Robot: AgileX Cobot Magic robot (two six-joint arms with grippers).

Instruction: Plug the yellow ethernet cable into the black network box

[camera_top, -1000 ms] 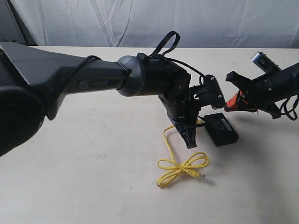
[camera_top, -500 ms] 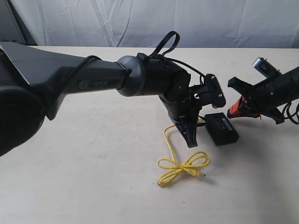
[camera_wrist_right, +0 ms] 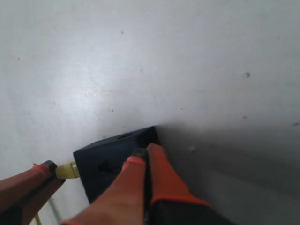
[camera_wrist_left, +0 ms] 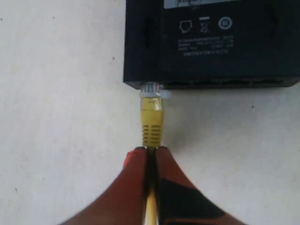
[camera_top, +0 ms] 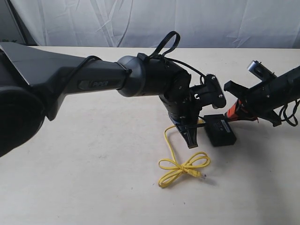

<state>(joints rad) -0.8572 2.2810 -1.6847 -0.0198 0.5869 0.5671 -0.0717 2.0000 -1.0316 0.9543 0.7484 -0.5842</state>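
Pale tabletop (camera_top: pixel 93 187), left gripper (camera_wrist_left: pixel 150 151) pinching yellow ethernet cable (camera_wrist_left: pixel 152 119) at black network box (camera_wrist_left: pixel 211 61), right gripper (camera_wrist_right: pixel 143 152) closed

We see the yellow ethernet cable (camera_top: pixel 182 167) lying in a loose, knotted loop, with one clear plug free beside the loop. Its other plug (camera_wrist_left: pixel 151 91) meets the end port of the black network box (camera_top: pixel 220 131). The box is a flat rectangle that lies printed side up; we cannot tell how deep the plug sits.
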